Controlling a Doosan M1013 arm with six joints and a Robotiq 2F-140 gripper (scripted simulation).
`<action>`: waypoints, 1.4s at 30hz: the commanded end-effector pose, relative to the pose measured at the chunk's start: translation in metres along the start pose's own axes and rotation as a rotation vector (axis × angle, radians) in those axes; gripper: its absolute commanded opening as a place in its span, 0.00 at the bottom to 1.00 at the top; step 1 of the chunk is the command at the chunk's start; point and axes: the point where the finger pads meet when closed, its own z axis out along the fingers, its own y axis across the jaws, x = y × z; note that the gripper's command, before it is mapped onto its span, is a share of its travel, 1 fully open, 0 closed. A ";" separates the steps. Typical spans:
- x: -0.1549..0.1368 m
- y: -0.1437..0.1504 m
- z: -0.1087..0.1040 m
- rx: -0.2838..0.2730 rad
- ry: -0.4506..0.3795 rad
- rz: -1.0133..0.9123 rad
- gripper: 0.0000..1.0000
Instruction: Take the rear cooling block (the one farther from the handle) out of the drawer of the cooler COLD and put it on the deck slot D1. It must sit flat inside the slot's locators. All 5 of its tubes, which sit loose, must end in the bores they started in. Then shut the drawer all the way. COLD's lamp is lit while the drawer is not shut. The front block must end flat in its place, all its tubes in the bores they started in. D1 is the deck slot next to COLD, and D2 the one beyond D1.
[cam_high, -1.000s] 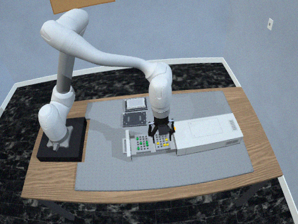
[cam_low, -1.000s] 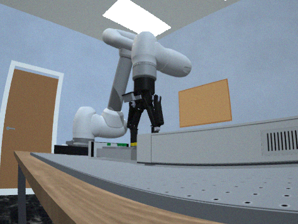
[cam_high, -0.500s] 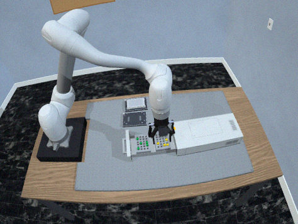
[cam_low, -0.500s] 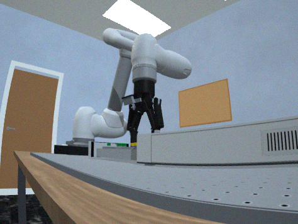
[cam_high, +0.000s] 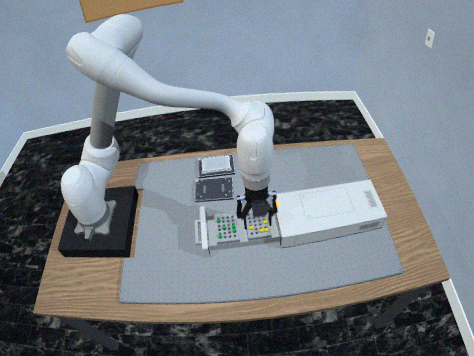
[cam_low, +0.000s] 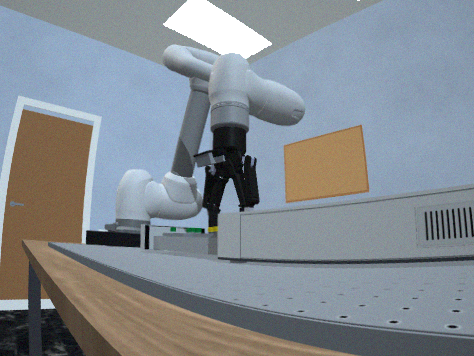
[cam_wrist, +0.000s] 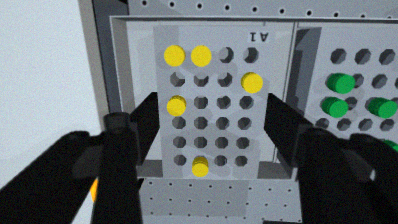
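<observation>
The drawer (cam_high: 205, 230) (cam_wrist: 200, 19) of cooler COLD (cam_high: 320, 220) (cam_low: 350, 230) (cam_wrist: 45, 75) is open. The rear block (cam_high: 253, 233) (cam_wrist: 212, 113) sits in it with yellow tubes standing in its bores. My gripper (cam_high: 258, 224) (cam_wrist: 211, 107) is over it, one finger along each side. The fingers appear shut on its sides; the contact faces are hidden. The front block (cam_high: 223, 231) (cam_wrist: 325, 70) sits in the drawer near the handle with green tubes. Slot D1 (cam_high: 214, 189) is a dark empty plate. COLD's orange lamp (cam_high: 277, 204) (cam_wrist: 94, 191) is lit.
Slot D2 (cam_high: 230, 172) lies beyond D1 and bears a white plate (cam_high: 216, 163). The cooler's tall body stands close behind my gripper, on the side away from the handle (cam_high: 198, 232). The robot's base stands on a black block (cam_high: 122, 220) at the left.
</observation>
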 end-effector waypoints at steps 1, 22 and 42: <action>0.000 0.000 -0.001 0.001 0.000 0.000 0.46; 0.000 0.000 -0.001 0.001 0.000 0.000 0.19; 0.000 0.000 -0.001 0.001 0.000 0.000 0.10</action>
